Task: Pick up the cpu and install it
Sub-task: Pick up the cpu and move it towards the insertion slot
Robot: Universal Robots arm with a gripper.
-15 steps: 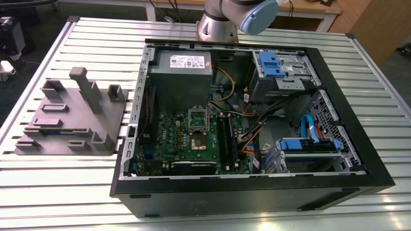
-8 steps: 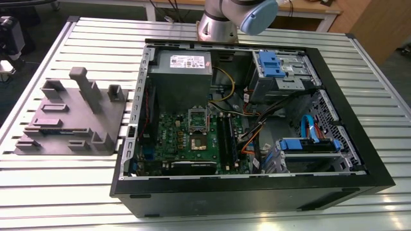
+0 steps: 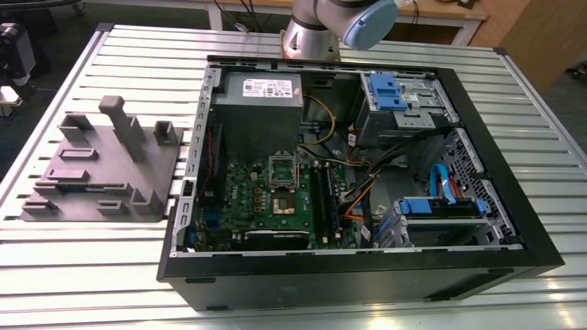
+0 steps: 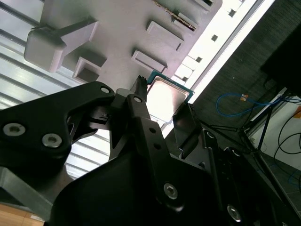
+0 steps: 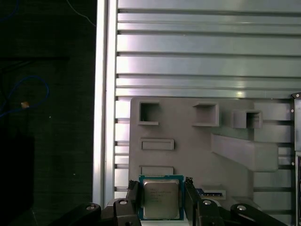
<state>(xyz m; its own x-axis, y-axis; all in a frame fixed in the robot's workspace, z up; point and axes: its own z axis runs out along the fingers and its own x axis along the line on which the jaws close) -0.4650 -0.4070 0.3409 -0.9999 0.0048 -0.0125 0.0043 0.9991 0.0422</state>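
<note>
Squarely the jaws pinch the cpu by opposite edges, flat, metal top facing away from the grey tray.

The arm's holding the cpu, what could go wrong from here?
1. The tool pinches the cpu only by two thin edges, so it might slip or tilt.
2. The socket sits deep in the case beside cables; the tool could snag there, or seat the chip askew.
</note>
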